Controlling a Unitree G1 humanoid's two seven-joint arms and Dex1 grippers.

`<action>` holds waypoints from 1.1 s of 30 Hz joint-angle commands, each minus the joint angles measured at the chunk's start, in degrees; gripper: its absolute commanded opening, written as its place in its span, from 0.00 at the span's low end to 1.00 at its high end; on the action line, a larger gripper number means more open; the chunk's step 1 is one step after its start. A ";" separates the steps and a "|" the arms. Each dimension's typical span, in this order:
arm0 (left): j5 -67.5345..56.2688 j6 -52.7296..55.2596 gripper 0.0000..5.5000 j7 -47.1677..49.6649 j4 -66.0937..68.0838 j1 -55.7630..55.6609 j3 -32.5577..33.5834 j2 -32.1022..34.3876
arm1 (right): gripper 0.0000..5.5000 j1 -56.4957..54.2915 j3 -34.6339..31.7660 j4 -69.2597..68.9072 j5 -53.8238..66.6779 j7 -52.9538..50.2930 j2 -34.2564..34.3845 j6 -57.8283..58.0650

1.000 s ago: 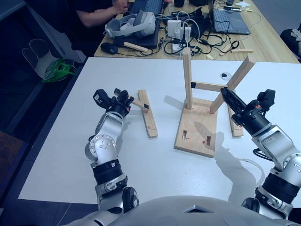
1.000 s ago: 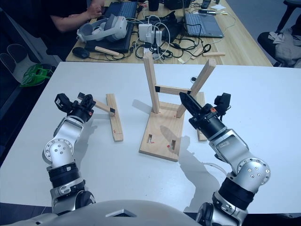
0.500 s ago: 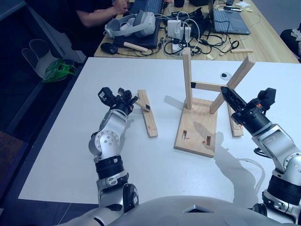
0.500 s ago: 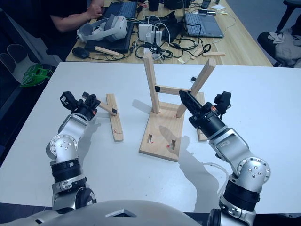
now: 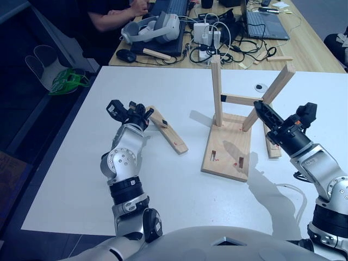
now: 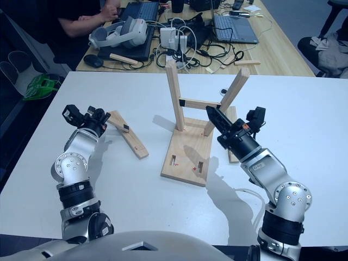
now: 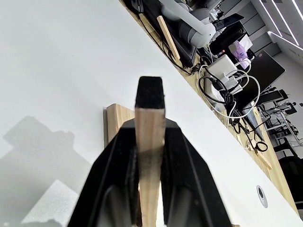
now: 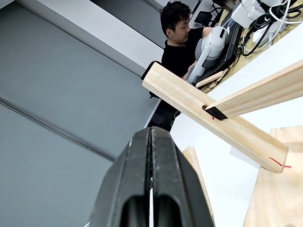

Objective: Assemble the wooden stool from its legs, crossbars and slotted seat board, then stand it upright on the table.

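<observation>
**Half a stool at centre, second leg pair in the left claw**

The seat board (image 5: 227, 145) lies flat at the centre of the head view, slots up, so that legs can be pushed down into it. An upright leg (image 5: 216, 89) stands at its far edge, and a tilted leg (image 5: 270, 97) leans away to the upper right. A crossbar (image 5: 242, 99) ties the two together. The nearer pair of slots is bare, so the job looks about half done.

Left of centre, a loose leg (image 5: 169, 131) lies slanting on the table (image 5: 163, 190). A short bar (image 7: 150, 127) reaches over its middle. The left gripper (image 5: 138, 113) is clenched on that bar, its black tip poking out between the fingers. This is probably the handle for lifting the pair toward the bare slots. The left forearm rises steeply from the near edge, wrist bent toward the board.

At right of centre, the right gripper (image 5: 262, 111) is pinched closed on nothing. It points up and away beside the tilted leg's lower half, perhaps placed to steady it. A spare leg (image 5: 272, 145) lies beyond the board's right edge, beneath that arm.
</observation>
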 commanded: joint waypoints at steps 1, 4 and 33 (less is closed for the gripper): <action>1.51 0.13 0.07 3.21 -1.95 -1.63 -0.44 -0.30 | 0.00 0.29 0.57 0.18 0.98 -0.10 -1.24 -0.98; 2.04 2.18 0.07 5.85 -2.88 -1.81 -1.09 -0.82 | 0.00 0.43 0.93 0.13 1.18 -0.08 -1.63 -1.46; 12.84 6.71 0.07 -21.43 11.69 -8.01 -16.19 17.30 | 0.00 -0.02 3.20 0.36 1.00 -0.15 -2.78 -3.98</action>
